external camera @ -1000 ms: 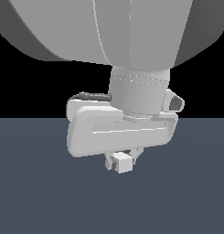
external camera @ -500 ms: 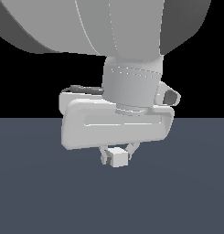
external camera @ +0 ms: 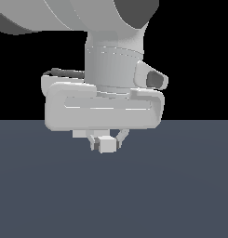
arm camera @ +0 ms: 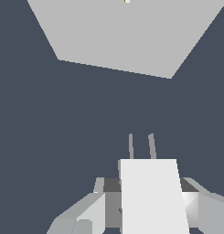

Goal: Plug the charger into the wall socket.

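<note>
The charger [external camera: 106, 144] is a small off-white cube held between my gripper's [external camera: 106, 141] two fingers, just above the dark grey floor. In the wrist view the charger [arm camera: 152, 196] fills the space between the fingers, with two thin prongs [arm camera: 141, 146] sticking out of its front face. The prongs point toward the wall socket [arm camera: 127, 34], a large flat pale grey block, still some way off. A yellowish hole [arm camera: 126, 1] shows at the picture's edge. The socket is mostly out of sight in the exterior view, hidden behind the arm.
The dark grey floor [external camera: 180, 186] lies under the gripper. The arm's big grey links [external camera: 87, 14] fill the upper part of the exterior view.
The arm has shifted toward the exterior view's left with the charger in its grip. The wrist has turned a little, and the charger sits slightly higher above the floor.
</note>
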Robot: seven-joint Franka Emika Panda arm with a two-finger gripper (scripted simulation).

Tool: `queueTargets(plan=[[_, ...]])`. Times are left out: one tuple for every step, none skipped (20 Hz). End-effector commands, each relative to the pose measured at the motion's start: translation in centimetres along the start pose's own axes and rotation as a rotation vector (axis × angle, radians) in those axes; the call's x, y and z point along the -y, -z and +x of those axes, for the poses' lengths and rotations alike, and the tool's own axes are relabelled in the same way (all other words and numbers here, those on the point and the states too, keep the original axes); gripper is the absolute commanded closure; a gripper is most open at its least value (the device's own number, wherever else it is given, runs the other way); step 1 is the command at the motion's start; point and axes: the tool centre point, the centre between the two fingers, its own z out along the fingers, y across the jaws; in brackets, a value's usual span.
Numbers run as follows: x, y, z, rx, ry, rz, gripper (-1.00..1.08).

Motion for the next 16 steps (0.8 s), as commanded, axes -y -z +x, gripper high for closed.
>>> queueTargets(plan=[[0.6, 0.7, 0.7, -0.002, -0.033, -0.011, 1.08], [0.9, 0.9, 0.9, -0.002, -0.045, -0.015, 1.08], [1.1, 1.1, 1.1, -0.002, -0.056, -0.02, 1.08], [1.3, 1.3, 1.4, -0.003, -0.067, -0.024, 1.08], [1.5, 1.5, 1.6, -0.003, -0.078, -0.027, 1.08], [1.6, 1.7, 1.8, -0.003, -0.088, -0.031, 1.08], [1.8, 1.9, 2.0, -0.003, -0.098, -0.035, 1.08], [2.0, 2.1, 2.2, -0.003, -0.108, -0.039, 1.08], [2.1, 2.3, 2.4, -0.002, -0.117, -0.042, 1.08], [2.3, 2.4, 2.6, -0.002, -0.126, -0.046, 1.08], [2.4, 2.6, 2.8, -0.002, -0.134, -0.049, 1.08], [2.5, 2.7, 3.0, -0.002, -0.142, -0.052, 1.08], [2.7, 2.8, 3.1, -0.001, -0.149, -0.055, 1.08], [2.8, 3.0, 3.3, -0.001, -0.155, -0.057, 1.08], [2.9, 3.1, 3.4, -0.001, -0.161, -0.06, 1.08], [2.9, 3.2, 3.5, 0.0, -0.167, -0.062, 1.08]])
